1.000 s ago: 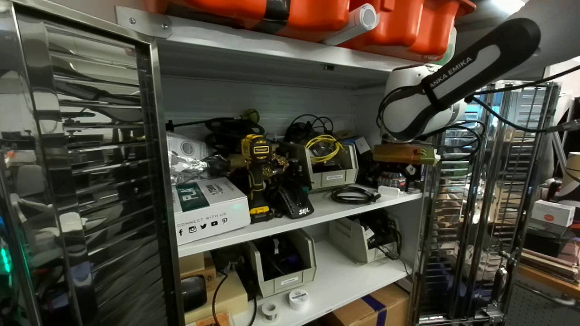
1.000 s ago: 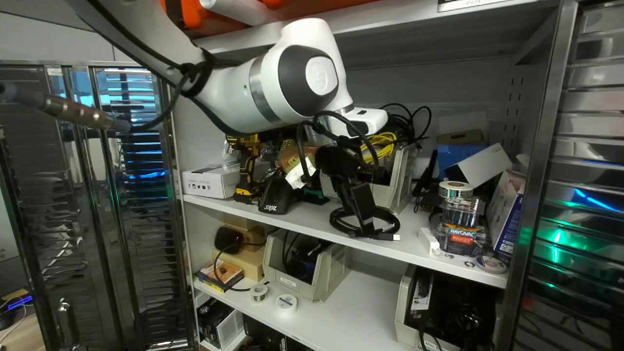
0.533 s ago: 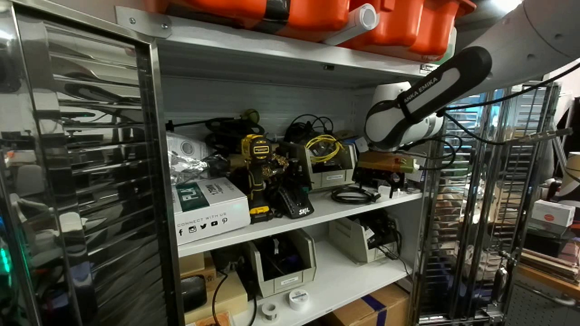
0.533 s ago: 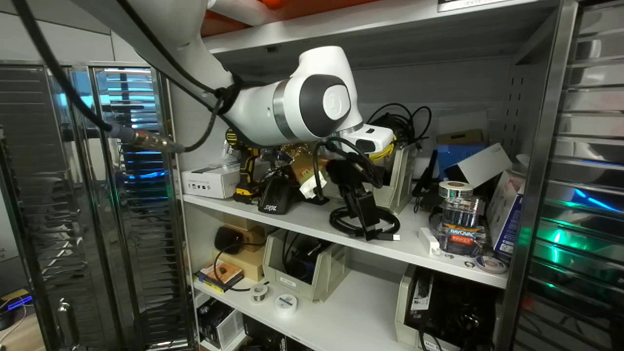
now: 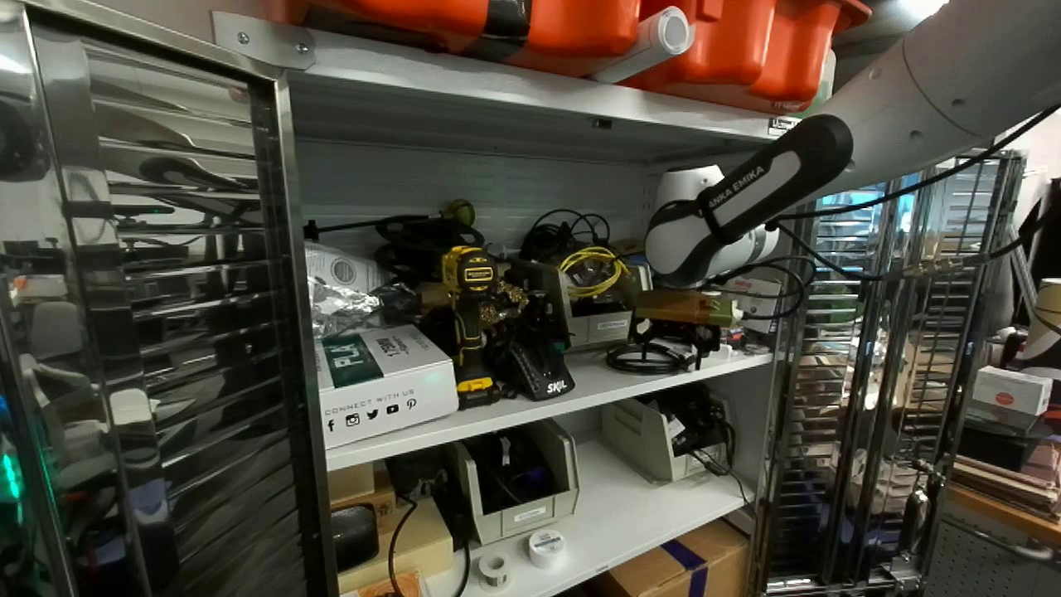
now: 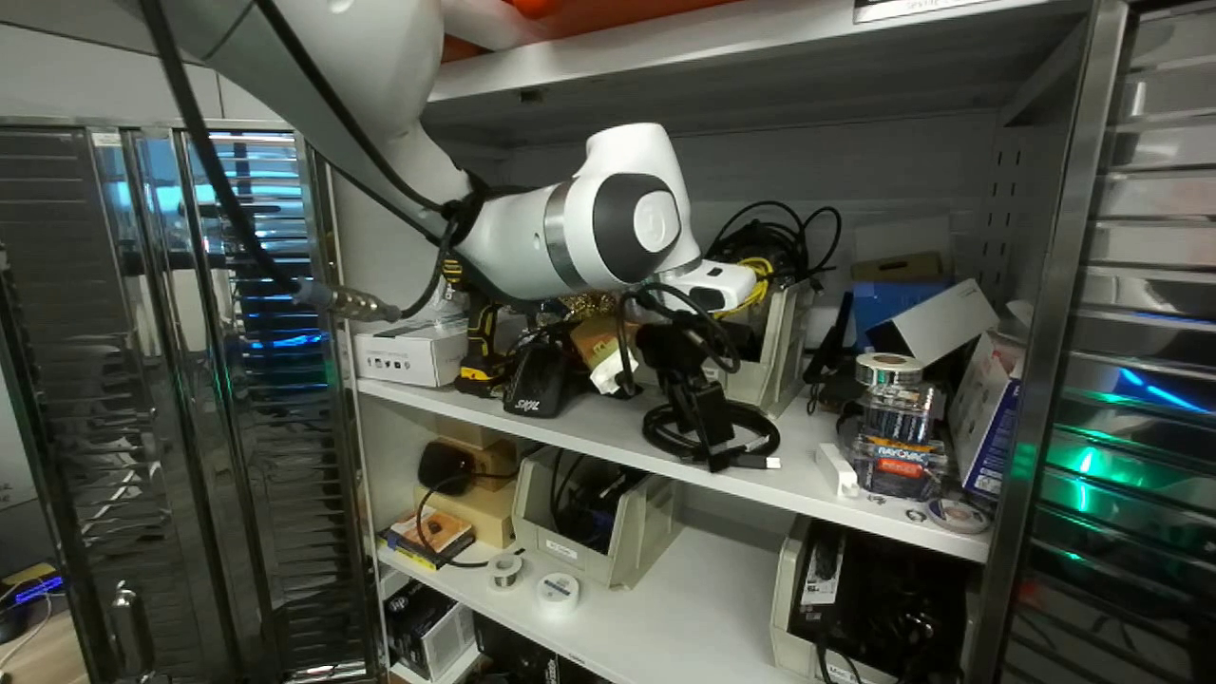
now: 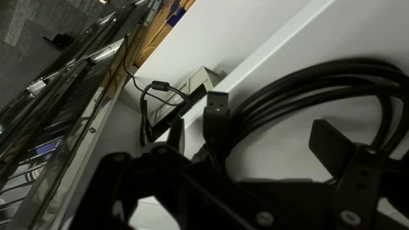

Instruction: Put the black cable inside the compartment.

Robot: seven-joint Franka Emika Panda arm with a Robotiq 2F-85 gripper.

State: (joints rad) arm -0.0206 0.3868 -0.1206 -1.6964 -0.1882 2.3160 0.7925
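Observation:
The black cable lies coiled on the white shelf board of the compartment, the wide middle bay. The coil also shows in the other exterior view, with its plug ends toward the front edge. My gripper points down at the coil, partly hiding it. In the wrist view the gripper is open, its fingers wide apart. Cable strands curve beyond the fingers, and the USB plug stands between them, near the left finger. Whether the fingers touch the cable cannot be told.
A grey bin with yellow wire stands behind the cable. A Skil charger, yellow drill and white box stand to one side. A battery pack and small white block stand opposite. Another shelf hangs above.
The arm has moved down and across toward the coil, and the gripper now overlaps the cable in both exterior views. The cable has not moved.

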